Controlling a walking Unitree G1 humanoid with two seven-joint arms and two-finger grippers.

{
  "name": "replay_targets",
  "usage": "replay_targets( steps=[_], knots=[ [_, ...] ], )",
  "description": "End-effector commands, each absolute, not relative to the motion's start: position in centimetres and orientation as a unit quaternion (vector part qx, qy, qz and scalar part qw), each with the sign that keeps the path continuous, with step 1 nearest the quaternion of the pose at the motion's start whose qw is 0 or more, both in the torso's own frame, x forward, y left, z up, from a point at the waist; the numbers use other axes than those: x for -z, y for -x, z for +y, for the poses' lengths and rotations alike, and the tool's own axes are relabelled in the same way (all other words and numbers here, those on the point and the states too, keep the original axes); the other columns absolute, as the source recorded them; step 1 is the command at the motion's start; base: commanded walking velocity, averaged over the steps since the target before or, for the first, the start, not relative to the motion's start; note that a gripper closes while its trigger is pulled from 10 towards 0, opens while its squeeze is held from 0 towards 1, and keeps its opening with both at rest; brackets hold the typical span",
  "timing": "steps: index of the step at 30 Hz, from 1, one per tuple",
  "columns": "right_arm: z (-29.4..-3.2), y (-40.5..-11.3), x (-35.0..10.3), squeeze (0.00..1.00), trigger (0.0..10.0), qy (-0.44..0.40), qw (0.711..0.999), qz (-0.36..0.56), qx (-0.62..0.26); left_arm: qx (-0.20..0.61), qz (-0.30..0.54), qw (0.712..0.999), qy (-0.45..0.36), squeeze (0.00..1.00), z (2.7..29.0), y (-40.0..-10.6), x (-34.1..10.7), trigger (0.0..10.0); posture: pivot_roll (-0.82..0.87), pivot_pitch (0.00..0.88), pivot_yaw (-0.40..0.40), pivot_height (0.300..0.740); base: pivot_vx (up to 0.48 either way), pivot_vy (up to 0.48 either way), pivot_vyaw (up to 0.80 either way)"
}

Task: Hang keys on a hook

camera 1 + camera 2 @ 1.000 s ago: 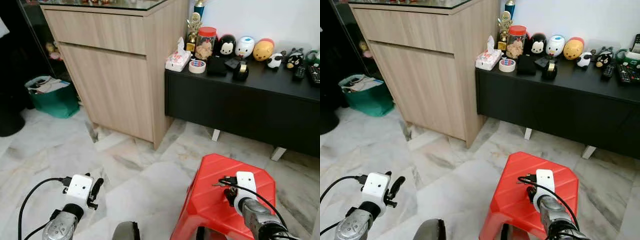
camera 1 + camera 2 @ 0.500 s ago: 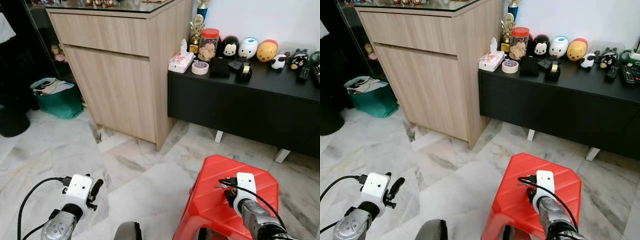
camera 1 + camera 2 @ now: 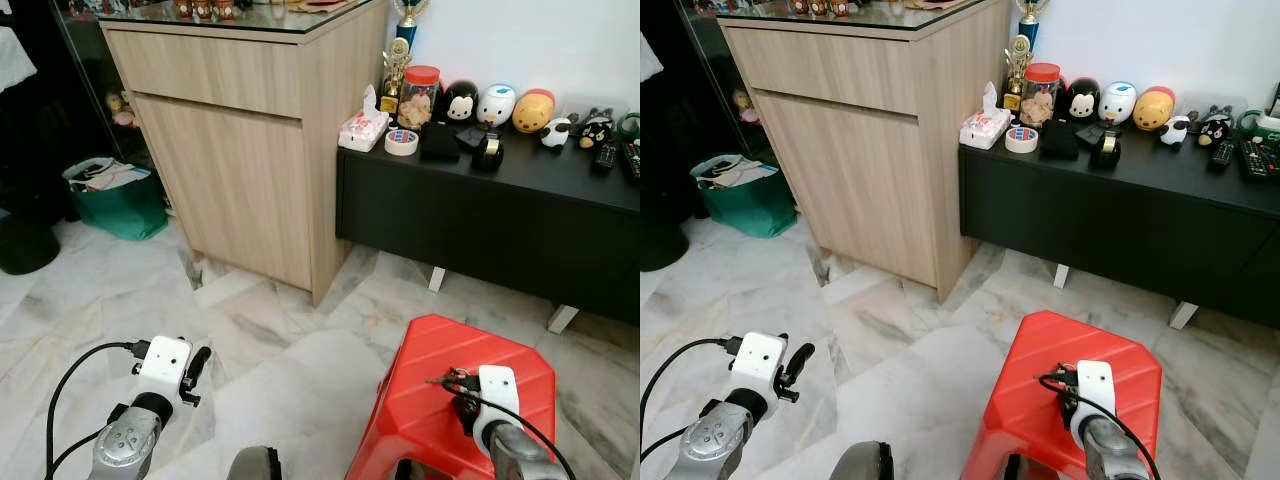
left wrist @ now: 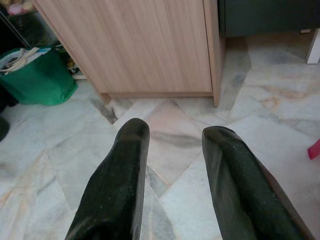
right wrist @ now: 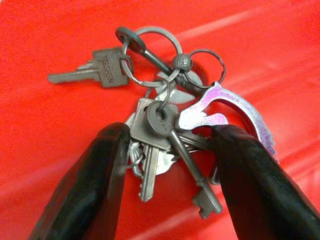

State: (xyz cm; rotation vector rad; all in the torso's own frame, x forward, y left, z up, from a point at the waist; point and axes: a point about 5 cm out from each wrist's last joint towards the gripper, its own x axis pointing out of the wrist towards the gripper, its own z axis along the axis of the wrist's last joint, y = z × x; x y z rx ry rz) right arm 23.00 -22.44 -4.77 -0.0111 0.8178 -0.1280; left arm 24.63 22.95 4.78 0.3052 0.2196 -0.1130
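The far ends of some keys (image 5: 165, 145) are covered by the right gripper's fingers (image 5: 87, 192), and in the head views the bunch is too small for single keys to be made out. The stool (image 3: 440, 400) is cut off by the bottom edge, its legs unseen. The cabinet (image 3: 240, 130) top is cropped by the upper edge, and the small figures on it cannot be identified. The remotes (image 3: 1255, 160) on the desk (image 3: 1110, 210) are cut by the right edge.
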Motion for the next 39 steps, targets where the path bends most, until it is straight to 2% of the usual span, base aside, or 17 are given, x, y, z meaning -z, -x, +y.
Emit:
replay_targets(
  steps=[1, 13, 20, 25, 32, 33, 34, 39],
  knots=[
    [-22.1, -20.7, 6.4, 0.00, 10.0, -0.007, 0.890, 0.451, 0.061, 0.053, 0.109, 0.981, -0.150, 0.00, 23.0, -24.8, -4.7, 10.0, 0.10, 0.000, 0.006, 0.602, 0.000, 0.000, 0.00],
    [-21.2, -23.3, 4.3, 0.00, 10.0, -0.017, 0.920, 0.390, 0.037, 0.047, 0.103, 0.983, -0.147, 0.00, 22.8, -25.1, -4.6, 10.0, 0.10, 0.000, -0.010, 0.602, 0.000, 0.000, 0.00],
    [-21.2, -26.0, 1.2, 0.00, 10.0, -0.031, 0.949, 0.312, 0.038, 0.044, 0.098, 0.984, -0.145, 0.00, 22.8, -25.4, -4.6, 10.0, 0.10, 0.000, -0.015, 0.602, 0.000, 0.000, 0.00],
    [-21.1, -26.2, 0.9, 0.00, 10.0, -0.029, 0.950, 0.308, 0.036, 0.045, 0.098, 0.984, -0.145, 0.00, 22.7, -25.4, -4.5, 10.0, 0.10, 0.000, -0.015, 0.602, 0.000, 0.000, 0.00],
    [-21.4, -25.6, 2.0, 0.00, 10.0, -0.009, 0.936, 0.351, 0.031, 0.047, 0.098, 0.984, -0.144, 0.00, 22.6, -25.5, -4.4, 10.0, 0.10, 0.000, -0.013, 0.602, 0.000, 0.000, 0.00],
    [-21.5, -25.6, 2.2, 0.89, 10.0, -0.005, 0.934, 0.357, 0.029, 0.047, 0.098, 0.984, -0.144, 0.00, 22.6, -25.5, -4.4, 10.0, 0.10, 0.000, -0.010, 0.602, 0.000, 0.000, 0.00],
    [-21.4, -25.5, 2.7, 1.00, 10.0, 0.013, 0.927, 0.374, 0.022, 0.047, 0.098, 0.984, -0.144, 0.00, 22.6, -25.5, -4.4, 10.0, 0.10, 0.000, -0.009, 0.602, 0.000, 0.000, 0.00],
    [-21.2, -25.5, 3.1, 1.00, 10.0, 0.028, 0.920, 0.391, 0.012, 0.049, 0.097, 0.983, -0.145, 0.00, 22.6, -25.6, -4.5, 10.0, 0.10, 0.000, -0.006, 0.602, 0.000, 0.000, 0.00]
  ],
)
